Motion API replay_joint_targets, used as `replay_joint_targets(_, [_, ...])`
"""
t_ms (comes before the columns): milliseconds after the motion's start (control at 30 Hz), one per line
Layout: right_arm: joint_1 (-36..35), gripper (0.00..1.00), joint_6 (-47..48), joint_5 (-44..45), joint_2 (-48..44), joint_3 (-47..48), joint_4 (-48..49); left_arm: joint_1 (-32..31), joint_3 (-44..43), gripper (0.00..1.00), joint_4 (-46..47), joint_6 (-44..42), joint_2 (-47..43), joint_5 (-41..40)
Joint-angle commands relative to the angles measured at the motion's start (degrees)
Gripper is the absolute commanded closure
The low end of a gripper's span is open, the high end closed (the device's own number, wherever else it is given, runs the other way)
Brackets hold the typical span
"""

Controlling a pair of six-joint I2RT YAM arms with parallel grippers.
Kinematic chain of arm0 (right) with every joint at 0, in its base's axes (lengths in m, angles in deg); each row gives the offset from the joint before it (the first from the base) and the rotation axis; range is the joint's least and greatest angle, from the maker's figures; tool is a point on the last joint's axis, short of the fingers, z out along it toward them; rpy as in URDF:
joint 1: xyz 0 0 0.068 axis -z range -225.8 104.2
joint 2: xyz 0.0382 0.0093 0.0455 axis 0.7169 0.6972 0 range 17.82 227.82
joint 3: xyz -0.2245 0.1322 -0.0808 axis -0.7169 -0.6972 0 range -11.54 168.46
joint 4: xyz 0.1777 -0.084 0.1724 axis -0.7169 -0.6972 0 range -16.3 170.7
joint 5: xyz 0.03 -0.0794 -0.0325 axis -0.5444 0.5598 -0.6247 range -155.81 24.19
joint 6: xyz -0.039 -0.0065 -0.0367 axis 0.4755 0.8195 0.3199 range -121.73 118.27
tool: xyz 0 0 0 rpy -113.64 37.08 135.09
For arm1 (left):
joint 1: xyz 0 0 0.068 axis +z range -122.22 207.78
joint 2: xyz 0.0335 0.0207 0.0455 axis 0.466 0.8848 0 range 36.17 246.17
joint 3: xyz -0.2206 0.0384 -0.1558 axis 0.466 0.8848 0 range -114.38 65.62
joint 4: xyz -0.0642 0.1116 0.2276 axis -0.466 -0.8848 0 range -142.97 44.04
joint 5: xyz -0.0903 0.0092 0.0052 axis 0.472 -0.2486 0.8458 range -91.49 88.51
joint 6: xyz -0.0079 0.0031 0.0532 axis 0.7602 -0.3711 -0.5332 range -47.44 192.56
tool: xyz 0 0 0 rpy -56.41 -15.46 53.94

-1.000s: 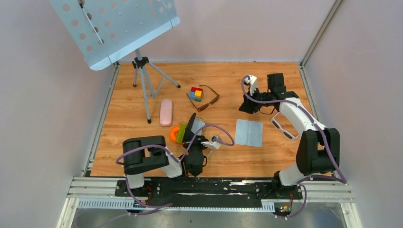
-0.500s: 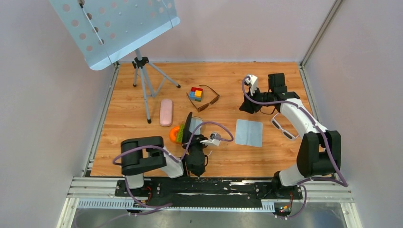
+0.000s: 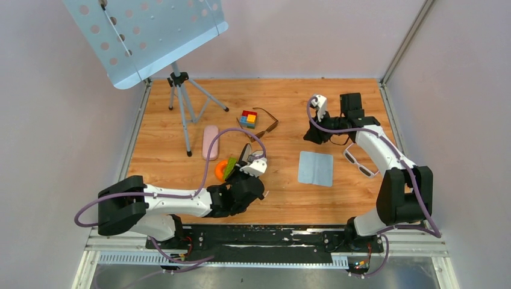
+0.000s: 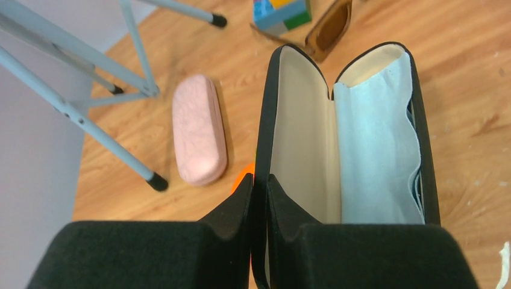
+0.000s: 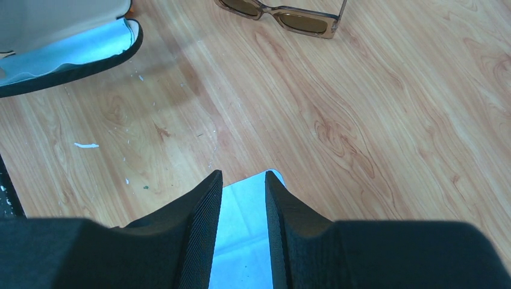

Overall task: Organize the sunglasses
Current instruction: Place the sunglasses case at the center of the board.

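Observation:
The sunglasses (image 3: 265, 124), brown-framed with tinted lenses, lie open on the wooden table at the back centre, touching a coloured block cube (image 3: 248, 118). They also show at the top of the wrist views as the sunglasses (image 4: 328, 27) and the sunglasses (image 5: 283, 15). My left gripper (image 3: 252, 178) (image 4: 259, 180) is shut on the side wall of an open black case (image 3: 243, 156) (image 4: 301, 120), which has a cream lining and a pale blue cloth inside. My right gripper (image 3: 312, 137) (image 5: 243, 174) hangs open and empty above the corner of a blue cloth (image 3: 316, 168).
A pink case (image 3: 210, 141) lies left of the black case, beside the music stand's tripod (image 3: 182, 105). An orange and green object (image 3: 225, 168) sits against the black case. White-framed glasses (image 3: 357, 161) lie by the right arm. Walls enclose the table.
The left arm has swung its elbow out to the left and stretched low, still gripping the black case, which stays in about the same place. The right arm has not moved.

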Motion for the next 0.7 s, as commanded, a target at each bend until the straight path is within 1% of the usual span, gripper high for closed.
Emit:
replay_joint_targets(0, [-0.5,0.64,0.0,-0.3,-1.5,-1.4,-1.0,0.4,1.8,1.00,-11.1,16.8,-0.9,-1.5])
replay_joint_targets(100, [-0.8,0.64,0.0,-0.3,-1.4,-1.8,-1.0,0.5,2.6,1.00,-9.9,17.0,-0.6,-3.7])
replay_joint_targets(200, [-1.1,0.64,0.1,0.0,-1.5,-2.1,-1.0,0.8,2.7,1.00,-9.1,16.6,1.5,-5.0])
replay_joint_targets(600, [-1.3,0.64,0.9,0.7,-2.7,-3.4,-1.1,0.8,4.7,1.00,-5.5,19.1,8.7,-7.4])
replay_joint_targets(667, [-1.3,0.64,1.0,0.9,-2.9,-3.8,-1.1,0.8,4.6,0.95,-4.8,18.7,9.3,-7.6])
